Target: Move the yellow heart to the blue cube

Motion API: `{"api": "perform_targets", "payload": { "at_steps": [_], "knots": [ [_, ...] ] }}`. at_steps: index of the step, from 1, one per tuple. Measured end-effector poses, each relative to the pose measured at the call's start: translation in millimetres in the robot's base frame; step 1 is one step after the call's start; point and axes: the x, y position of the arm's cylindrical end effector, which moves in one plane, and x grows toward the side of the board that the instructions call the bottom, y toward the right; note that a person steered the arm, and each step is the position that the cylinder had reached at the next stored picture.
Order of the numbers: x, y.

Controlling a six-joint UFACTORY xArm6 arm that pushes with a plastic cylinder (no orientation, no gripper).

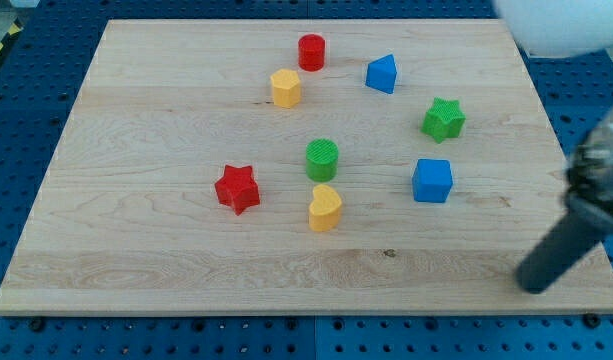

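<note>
Blocks lie scattered on the worktop [136, 260]; yellow heart [325, 207] sits left of blue cube [432, 181], green cylinder [322, 158] just above it. My tip [532, 287] is moving, well right; no fingers exist.

1. The board [166, 250] is pale wood with a visible grain and a smooth, matt finish.
2. The yellow heart [325, 208], blue cube [432, 181], red star [237, 189] and green cylinder [322, 159] look like matt plastic, faintly ridged.
3. The surface around the board [26, 120] is blue, perforated, probably metal.
4. The rod [571, 235] is dark and matt.
</note>
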Motion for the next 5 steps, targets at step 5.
{"api": "perform_targets", "payload": {
  "at_steps": [5],
  "knots": [
    [-44.1, -194.7]
  ]
}}
